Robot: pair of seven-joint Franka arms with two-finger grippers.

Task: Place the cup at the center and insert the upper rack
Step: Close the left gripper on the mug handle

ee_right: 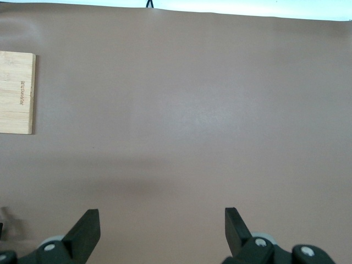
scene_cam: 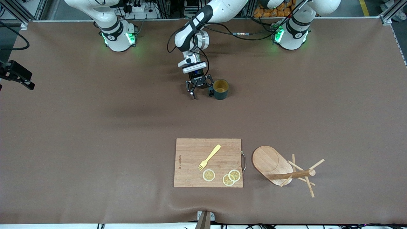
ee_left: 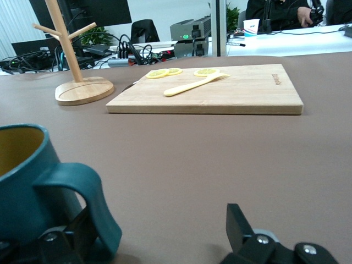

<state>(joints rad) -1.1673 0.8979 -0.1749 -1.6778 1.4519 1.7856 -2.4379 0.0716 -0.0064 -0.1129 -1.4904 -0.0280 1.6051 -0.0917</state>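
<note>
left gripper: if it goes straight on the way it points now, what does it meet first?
Probably bare table. The left gripper is low beside the cup, open, one finger at the handle; the cup sits to one side. Straight ahead is open cloth, then the cutting board's edge, though depth is uncertain.

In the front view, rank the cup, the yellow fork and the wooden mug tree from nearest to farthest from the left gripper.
From the left gripper, fingers open and low over the table:
1. Cup, right beside the fingers, handle toward them.
2. Yellow fork, on the cutting board, nearer the front camera.
3. Mug tree, beside the board, toward the left arm's end.
</note>
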